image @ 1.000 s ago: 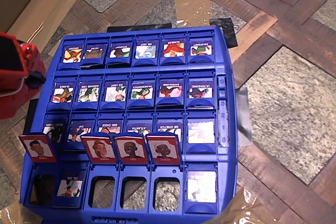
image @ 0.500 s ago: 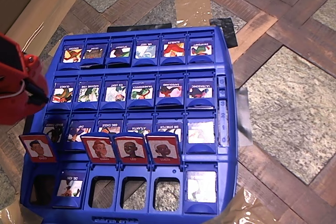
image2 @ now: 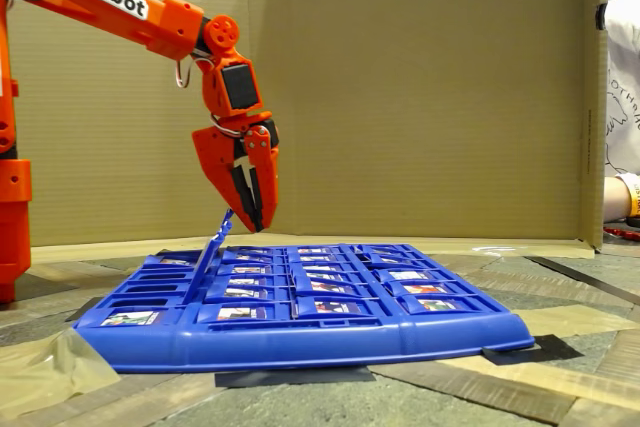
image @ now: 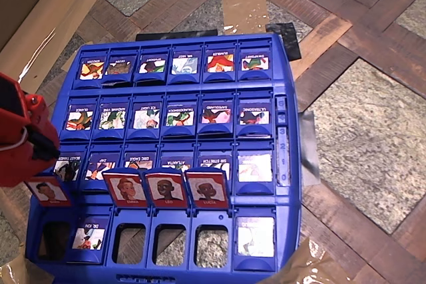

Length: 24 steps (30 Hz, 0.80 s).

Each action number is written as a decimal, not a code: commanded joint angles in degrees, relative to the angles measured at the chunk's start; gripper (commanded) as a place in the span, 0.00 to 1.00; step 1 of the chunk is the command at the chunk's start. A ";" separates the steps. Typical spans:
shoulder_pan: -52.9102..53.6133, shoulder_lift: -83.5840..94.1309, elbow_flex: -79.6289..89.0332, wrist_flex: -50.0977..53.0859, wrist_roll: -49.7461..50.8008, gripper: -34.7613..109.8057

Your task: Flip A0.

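A0 (image: pixel 48 191) stands raised at the left end of the blue game board's (image: pixel 287 64) front row, showing a red-framed portrait of a dark-haired man. In the overhead view the orange arm (image: pixel 20 143) covers its upper left corner. In the fixed view my gripper (image2: pixel 256 219) points down with its fingers together and nothing between them. Its tips hang just right of the top edge of the raised tiles (image2: pixel 214 240), which show edge-on there.
Three more red-framed portrait tiles (image: pixel 166 187) stand upright to the right of A0. A flat blue "DR. ION" tile (image: pixel 88 236) lies in the front row. A cardboard wall (image2: pixel 420 87) stands behind the board. A person's arm (image2: pixel 622 197) shows at the right edge.
The arm has moved down the left side of the overhead picture, from beside the second row to over A0's upper left corner. A0 has begun to tip down; the other tiles have not moved.
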 commanded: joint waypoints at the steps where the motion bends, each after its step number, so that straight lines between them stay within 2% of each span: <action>1: -1.23 3.52 0.88 0.09 -0.44 0.24; 24: -4.13 24.52 20.65 1.05 -3.16 0.24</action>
